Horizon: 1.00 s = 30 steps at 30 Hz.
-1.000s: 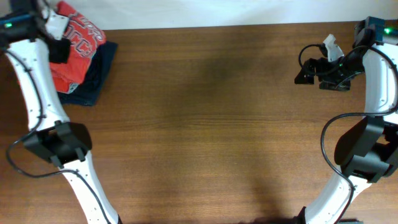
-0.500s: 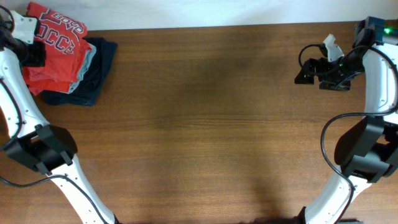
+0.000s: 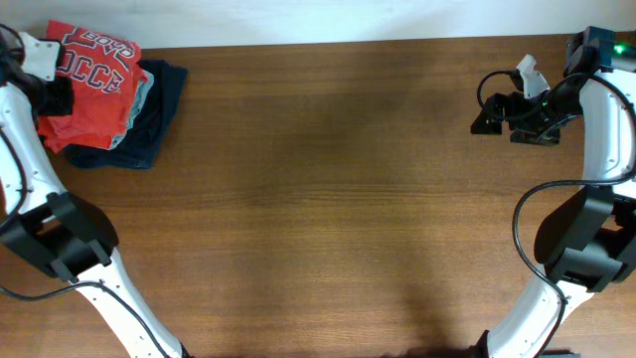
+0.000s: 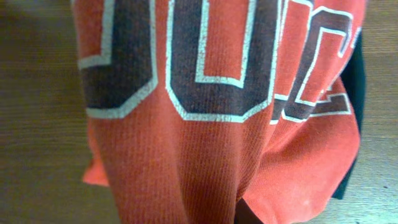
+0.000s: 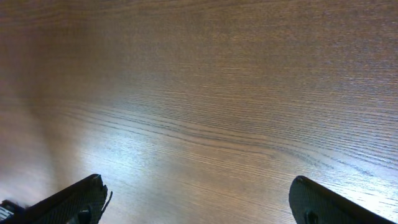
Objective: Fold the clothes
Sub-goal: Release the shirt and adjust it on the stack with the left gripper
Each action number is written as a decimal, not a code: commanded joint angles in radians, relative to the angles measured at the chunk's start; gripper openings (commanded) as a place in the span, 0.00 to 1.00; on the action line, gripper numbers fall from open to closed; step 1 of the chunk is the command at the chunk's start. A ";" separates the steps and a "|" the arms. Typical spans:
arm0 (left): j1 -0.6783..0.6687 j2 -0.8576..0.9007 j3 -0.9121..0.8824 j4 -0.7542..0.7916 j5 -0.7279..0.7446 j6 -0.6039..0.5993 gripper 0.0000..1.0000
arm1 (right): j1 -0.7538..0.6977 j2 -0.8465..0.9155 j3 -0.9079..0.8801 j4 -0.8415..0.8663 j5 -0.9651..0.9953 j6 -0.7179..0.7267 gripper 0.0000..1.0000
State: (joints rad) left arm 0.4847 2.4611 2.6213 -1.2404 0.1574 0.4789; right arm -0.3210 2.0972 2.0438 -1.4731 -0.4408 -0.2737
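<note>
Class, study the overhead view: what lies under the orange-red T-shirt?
A pale grey garment's edge peeks out beneath the orange-red T-shirt, with a dark navy garment lowest, on the table. How far either runs underneath is covered.

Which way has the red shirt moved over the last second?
Yes: the red shirt has shifted left, relative to the navy garment.
</note>
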 commanded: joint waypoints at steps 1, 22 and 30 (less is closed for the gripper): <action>0.036 -0.034 -0.003 0.014 0.011 0.005 0.00 | 0.000 -0.014 0.004 0.000 0.008 -0.014 0.98; 0.108 0.016 0.068 0.126 -0.006 -0.297 0.86 | 0.000 -0.014 0.004 0.000 0.008 -0.014 0.99; 0.105 0.037 0.106 0.213 0.303 -0.582 0.01 | 0.000 -0.014 0.004 0.000 0.008 -0.014 0.99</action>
State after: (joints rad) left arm 0.5869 2.4687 2.7079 -1.0496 0.2844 0.0505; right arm -0.3210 2.0972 2.0438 -1.4731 -0.4408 -0.2741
